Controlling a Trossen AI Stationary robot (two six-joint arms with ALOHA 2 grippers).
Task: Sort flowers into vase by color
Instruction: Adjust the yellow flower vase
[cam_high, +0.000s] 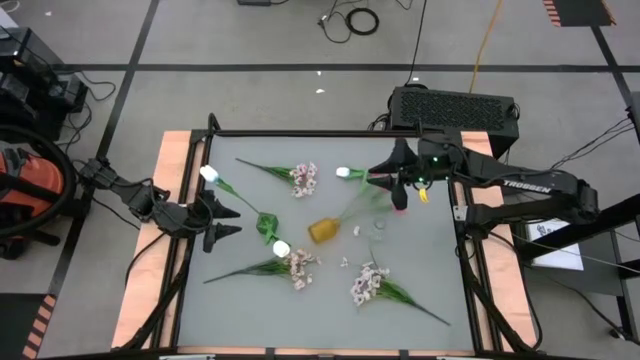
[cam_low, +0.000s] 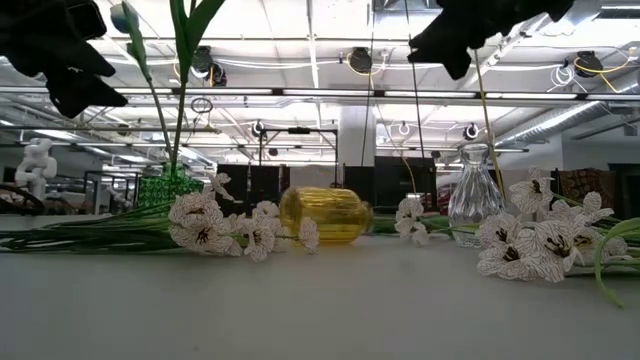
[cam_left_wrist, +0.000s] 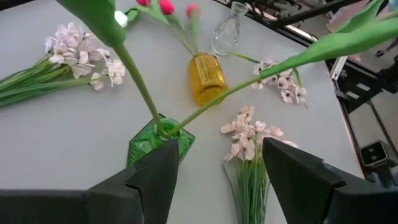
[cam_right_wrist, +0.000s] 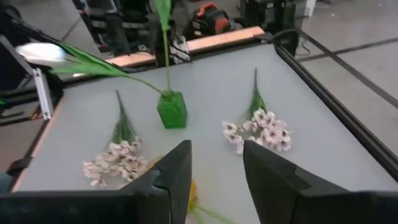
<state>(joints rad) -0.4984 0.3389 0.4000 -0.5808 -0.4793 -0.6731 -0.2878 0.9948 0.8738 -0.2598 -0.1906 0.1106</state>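
Observation:
A green vase (cam_high: 267, 228) stands upright on the mat with two white tulips (cam_high: 208, 174) (cam_high: 281, 247) in it. A yellow vase (cam_high: 322, 230) lies on its side, and pink-red tulips (cam_left_wrist: 166, 6) stick out of its mouth toward the far right. Another white tulip (cam_high: 343, 172) shows near them. A clear glass vase (cam_low: 475, 195) stands upright to the right of the yellow one. Three pale blossom sprays (cam_high: 303, 178) (cam_high: 300, 265) (cam_high: 368, 283) lie flat. My left gripper (cam_high: 232, 220) is open, just left of the green vase (cam_left_wrist: 158, 146). My right gripper (cam_high: 383, 175) is open above the tulip stems (cam_high: 352, 205).
A black frame (cam_high: 330, 133) rims the grey mat. A black box (cam_high: 452, 105) sits beyond the far edge, behind my right arm. Bare mat lies along the near edge (cam_high: 250, 315). The tall tulip stems (cam_low: 180, 90) rise well above the green vase.

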